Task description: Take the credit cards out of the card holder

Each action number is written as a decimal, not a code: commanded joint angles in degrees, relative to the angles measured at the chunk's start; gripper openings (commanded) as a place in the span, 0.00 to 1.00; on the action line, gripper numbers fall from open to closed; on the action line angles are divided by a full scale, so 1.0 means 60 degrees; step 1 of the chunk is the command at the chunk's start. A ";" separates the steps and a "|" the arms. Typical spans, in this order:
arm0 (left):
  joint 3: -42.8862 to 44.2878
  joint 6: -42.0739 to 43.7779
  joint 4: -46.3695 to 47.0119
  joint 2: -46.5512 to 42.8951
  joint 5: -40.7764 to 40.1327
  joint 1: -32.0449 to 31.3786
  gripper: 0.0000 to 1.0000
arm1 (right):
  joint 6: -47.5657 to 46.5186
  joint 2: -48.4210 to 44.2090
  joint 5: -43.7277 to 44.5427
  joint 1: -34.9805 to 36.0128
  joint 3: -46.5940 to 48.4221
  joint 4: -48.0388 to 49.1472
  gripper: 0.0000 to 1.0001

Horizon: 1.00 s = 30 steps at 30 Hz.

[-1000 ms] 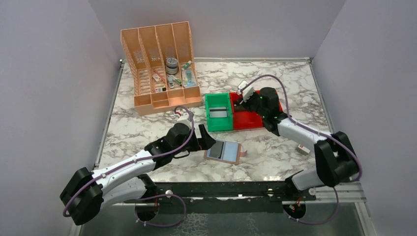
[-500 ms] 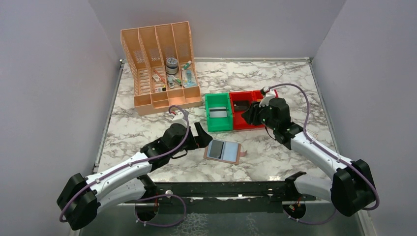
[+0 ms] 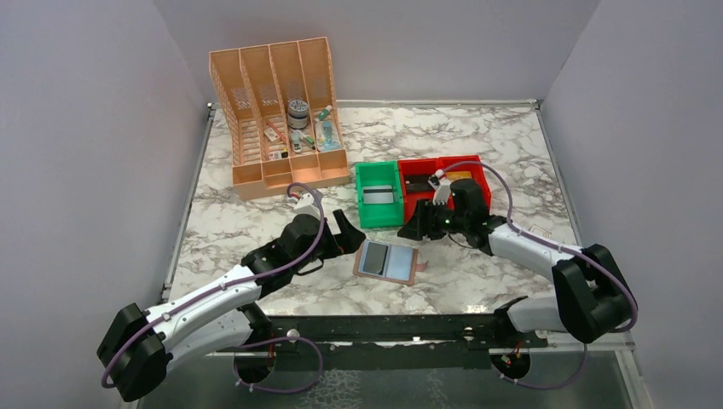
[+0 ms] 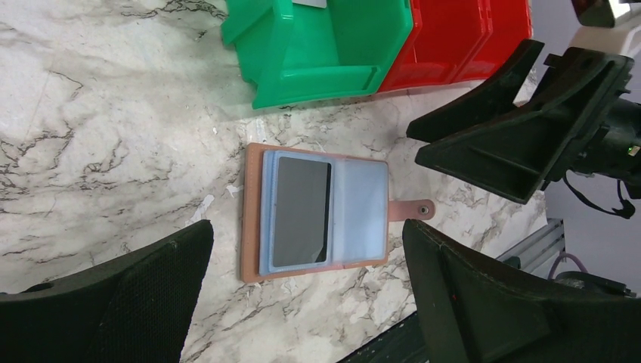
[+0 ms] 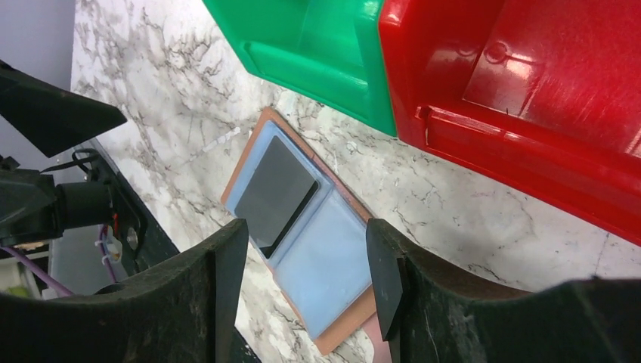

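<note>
The card holder (image 3: 397,264) lies opened flat on the marble table (image 3: 256,221), near the front edge and just in front of the green bin (image 3: 361,198), with the red bin (image 3: 471,175) to that bin's right. It is a brown leather-look bifold whose rim frames a light blue-grey inside. Its left half carries a credit card (image 3: 373,257) – dark grey, glossy, tucked in its pocket and filling nearly the whole half. The right half shows only the pale pocket, and no card can be made out in it. A small brown snap tab sticks out from the right edge and rests on the marble.

The left gripper (image 3: 348,232) sits just left of the holder, its jaws spread very wide. Nothing lies between them and they touch nothing. From the left wrist camera the holder appears centred in the gap between the two black fingers (image 4: 113,295).

The right gripper (image 3: 418,228) hangs just right of the holder, close to the front of the red bin and pointing left towards the holder. Its jaws stand moderately apart – a clear gap, narrower than the left's – and they hold nothing. In its own camera the holder's right half shows through that gap, and it appears to be clear of the holder.
</note>
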 commanded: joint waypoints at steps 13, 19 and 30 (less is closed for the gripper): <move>-0.0030 -0.0084 -0.0120 -0.0177 -0.0145 0.0069 0.99 | -0.0167 0.1974 -0.0088 0.0104 0.1351 0.0259 0.60; -0.0047 -0.0077 -0.0110 -0.0163 -0.0131 0.0077 0.99 | -0.0199 0.2369 -0.0139 0.0225 0.1696 0.0304 0.60; 0.0020 -0.0069 -0.0106 -0.0123 -0.0096 0.0093 0.99 | -0.0155 0.2913 -0.0076 0.0432 0.2132 0.0406 0.60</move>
